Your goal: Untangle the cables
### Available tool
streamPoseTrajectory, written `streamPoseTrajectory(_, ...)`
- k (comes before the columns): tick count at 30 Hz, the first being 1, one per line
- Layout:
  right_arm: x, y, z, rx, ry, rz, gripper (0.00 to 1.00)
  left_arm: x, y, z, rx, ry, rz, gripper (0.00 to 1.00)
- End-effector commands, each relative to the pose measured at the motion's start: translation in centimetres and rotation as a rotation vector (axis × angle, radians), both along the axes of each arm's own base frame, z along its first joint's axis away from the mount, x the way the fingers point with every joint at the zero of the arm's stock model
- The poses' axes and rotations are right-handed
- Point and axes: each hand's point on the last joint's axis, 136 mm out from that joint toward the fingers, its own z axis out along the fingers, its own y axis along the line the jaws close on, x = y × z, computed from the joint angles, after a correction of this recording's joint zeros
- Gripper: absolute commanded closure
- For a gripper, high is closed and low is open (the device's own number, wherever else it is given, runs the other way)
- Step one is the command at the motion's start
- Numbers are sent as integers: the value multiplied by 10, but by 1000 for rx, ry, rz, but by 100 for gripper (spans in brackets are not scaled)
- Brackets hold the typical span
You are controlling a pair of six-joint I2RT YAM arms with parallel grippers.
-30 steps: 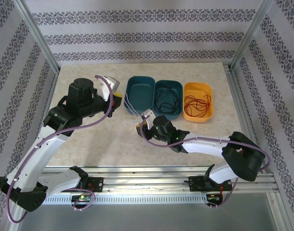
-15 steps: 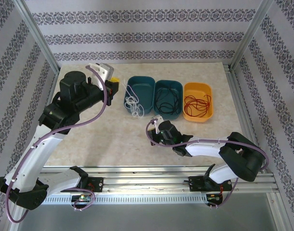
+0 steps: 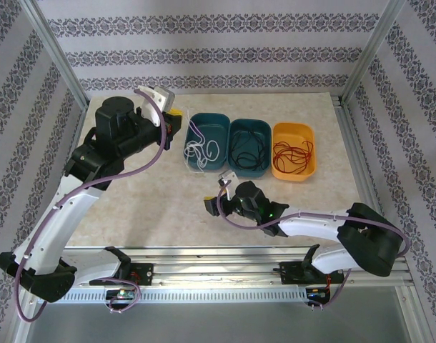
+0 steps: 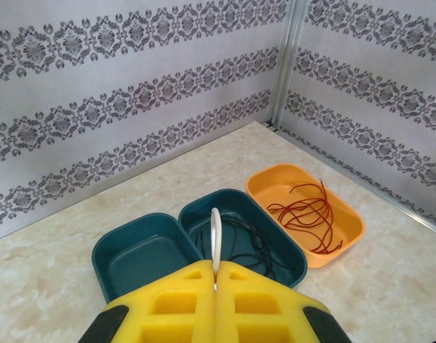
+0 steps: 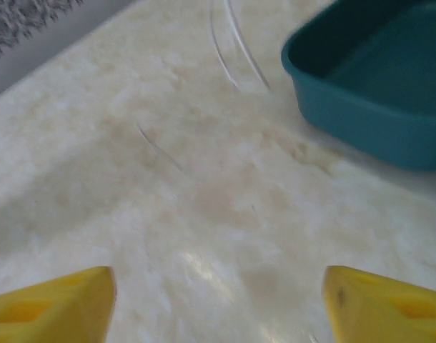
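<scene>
Reference item — middle teal tray (image 3: 250, 174).

- Black cable (image 3: 246, 151): coiled inside it.
- Red cable (image 3: 293, 153): in the orange tray (image 3: 293, 134) touching its right side.
- White cable (image 3: 199, 150): hanging in the air from the left gripper.
- Left gripper (image 4: 215, 275): left of both teal trays, raised, fingers pressed together on the white cable.
- Right gripper (image 5: 218, 293): nearer than the middle tray, low over bare table (image 5: 204, 200) — fingers wide apart, holding nothing.
</scene>
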Motion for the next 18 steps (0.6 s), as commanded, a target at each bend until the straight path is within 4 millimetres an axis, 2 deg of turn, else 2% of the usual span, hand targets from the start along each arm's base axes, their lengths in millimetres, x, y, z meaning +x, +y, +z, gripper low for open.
streamPoseTrajectory(1,18,16,53,77,-220,-16,10,-12,-5,26,-48,-52,-61,100)
streamPoseTrajectory(5,43,25,73,87,-325,-92,5,-26,-12,34,-86,-52,-131,100)
streamPoseTrajectory(11,61,45,92,129,-401,-113,5,-41,-16,43,-114,-53,-196,100)
streamPoseTrajectory(15,69,42,103,184,-431,-171,5,-46,-17,45,-121,-50,-216,100)
streamPoseTrajectory(18,76,32,111,222,-459,-249,4,-50,-18,46,-132,-45,-226,100)
